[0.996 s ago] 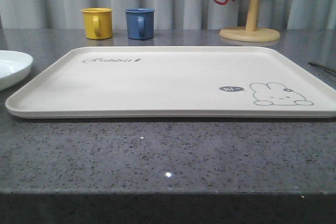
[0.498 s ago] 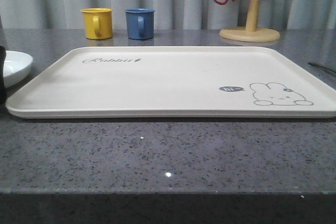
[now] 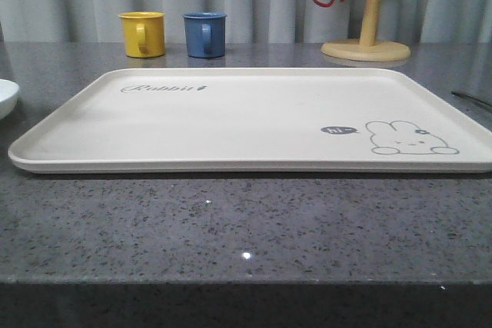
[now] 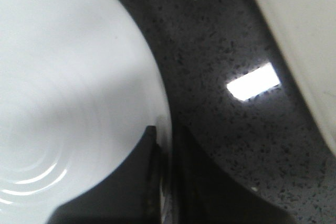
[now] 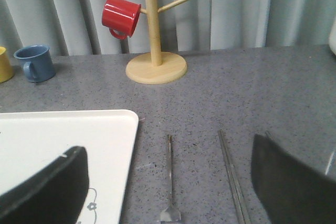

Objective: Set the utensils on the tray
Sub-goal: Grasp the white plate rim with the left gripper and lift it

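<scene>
Left wrist view: left hand pinched onto white plate rim.

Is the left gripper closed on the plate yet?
Yes: the left gripper has its jaws pinched on the white plate rim, beside the tray.

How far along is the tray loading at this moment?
Nothing is loaded yet: the tray is bare. In hand: the left gripper is shut on the rim of the white plate, which sits beside the tray. Left to do: the fork and chopsticks lie on the counter near the open right gripper.
</scene>
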`<control>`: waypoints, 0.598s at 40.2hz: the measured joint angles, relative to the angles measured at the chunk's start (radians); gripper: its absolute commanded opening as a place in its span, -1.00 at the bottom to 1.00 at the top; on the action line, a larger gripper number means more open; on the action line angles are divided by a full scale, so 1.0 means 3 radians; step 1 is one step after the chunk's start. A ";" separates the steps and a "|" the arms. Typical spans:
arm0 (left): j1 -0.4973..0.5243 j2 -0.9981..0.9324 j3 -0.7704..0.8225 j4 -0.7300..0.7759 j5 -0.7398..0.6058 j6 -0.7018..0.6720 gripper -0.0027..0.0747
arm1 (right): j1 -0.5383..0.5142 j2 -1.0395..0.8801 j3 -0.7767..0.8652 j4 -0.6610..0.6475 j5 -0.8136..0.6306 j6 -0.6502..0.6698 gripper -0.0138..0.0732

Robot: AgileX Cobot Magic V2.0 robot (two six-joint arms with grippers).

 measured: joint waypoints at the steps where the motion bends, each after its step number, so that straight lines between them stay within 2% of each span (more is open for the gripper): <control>1: -0.0006 -0.0008 -0.0025 0.0000 0.0000 0.0000 -0.98 | 0.0000 0.0000 0.0000 0.0000 0.0000 0.0000 0.80; 11: -0.0284 -0.0298 -0.0421 0.0081 0.0011 -0.0007 -0.98 | 0.0000 0.0000 0.0000 0.0000 0.0000 0.0000 0.80; 24: -0.1120 -0.0129 -0.1064 0.0171 0.0129 -0.0013 -0.98 | 0.0000 0.0000 0.0000 0.0000 0.0000 0.0000 0.80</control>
